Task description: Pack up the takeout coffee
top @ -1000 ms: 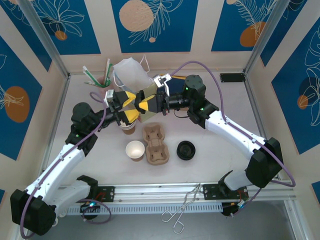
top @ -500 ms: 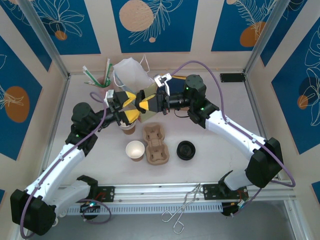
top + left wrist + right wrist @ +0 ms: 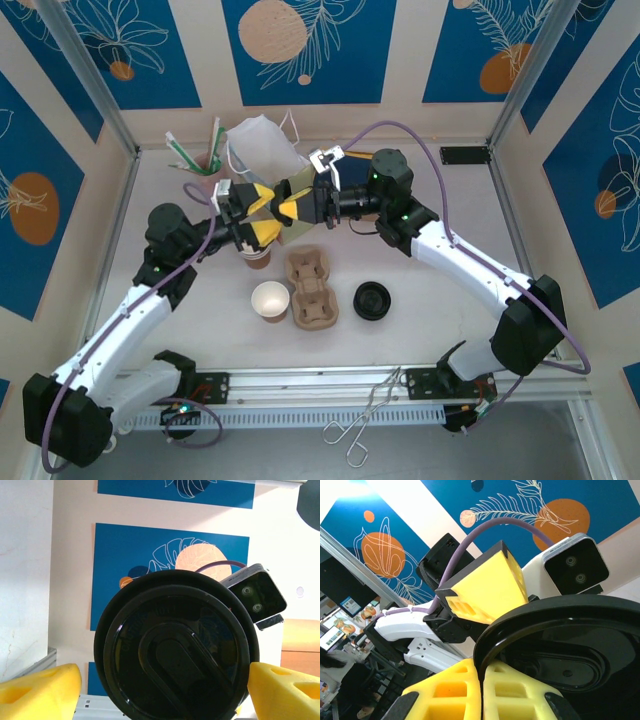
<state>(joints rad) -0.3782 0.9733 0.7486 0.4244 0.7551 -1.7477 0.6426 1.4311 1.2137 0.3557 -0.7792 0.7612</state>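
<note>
The takeout coffee cup [image 3: 258, 259] stands on the table [image 3: 450, 300] at ten o'clock from the cardboard carrier [image 3: 311, 291], its top hidden beneath the wide-spread left gripper [image 3: 258, 218], which flanks a black lid [image 3: 175, 650] pinched at the rim by the right gripper [image 3: 479, 677].
</note>
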